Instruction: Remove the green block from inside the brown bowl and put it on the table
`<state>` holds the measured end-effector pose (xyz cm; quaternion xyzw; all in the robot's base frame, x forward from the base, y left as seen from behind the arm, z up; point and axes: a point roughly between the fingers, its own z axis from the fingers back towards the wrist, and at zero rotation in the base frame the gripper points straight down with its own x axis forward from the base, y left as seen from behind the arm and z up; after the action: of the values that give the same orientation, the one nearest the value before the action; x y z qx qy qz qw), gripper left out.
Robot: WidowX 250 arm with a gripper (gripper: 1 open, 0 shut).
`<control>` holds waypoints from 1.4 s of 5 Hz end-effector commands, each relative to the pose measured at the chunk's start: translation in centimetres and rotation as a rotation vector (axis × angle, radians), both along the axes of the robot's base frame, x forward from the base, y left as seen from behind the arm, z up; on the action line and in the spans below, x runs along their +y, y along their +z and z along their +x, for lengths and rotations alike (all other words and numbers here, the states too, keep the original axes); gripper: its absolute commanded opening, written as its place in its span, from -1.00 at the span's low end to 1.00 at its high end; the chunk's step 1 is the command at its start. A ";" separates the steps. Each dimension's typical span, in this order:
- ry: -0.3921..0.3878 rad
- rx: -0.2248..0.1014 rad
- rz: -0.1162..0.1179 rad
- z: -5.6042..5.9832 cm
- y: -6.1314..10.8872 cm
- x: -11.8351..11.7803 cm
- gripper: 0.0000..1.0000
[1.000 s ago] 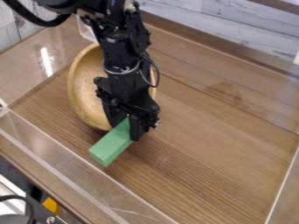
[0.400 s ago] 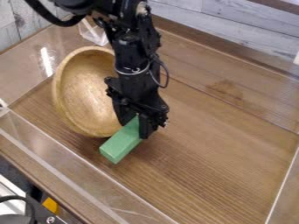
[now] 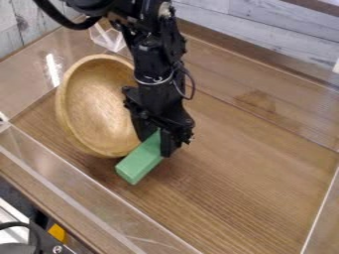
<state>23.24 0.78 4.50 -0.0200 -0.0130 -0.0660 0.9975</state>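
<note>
Beside the brown bowl (image 3: 95, 104), the end effector (image 3: 161, 145) pinched the green block (image 3: 139, 164) tight, low over the desk (image 3: 252, 139). The block hung tilted, so letting go too high might make it bounce against the bowl.

The hand (image 3: 162, 146) grips the green block (image 3: 139, 164) just above the table (image 3: 252, 129), just beside the tilted brown bowl (image 3: 95, 104).
</note>
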 end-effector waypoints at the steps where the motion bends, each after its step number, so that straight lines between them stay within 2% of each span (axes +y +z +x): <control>1: -0.006 -0.044 0.000 1.1 1.0 -0.1 -1.00; 7: -0.039 -0.059 -0.018 1.7 1.7 -1.1 -1.00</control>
<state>24.07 -0.11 5.13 -0.0292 -0.0197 -0.0818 0.9960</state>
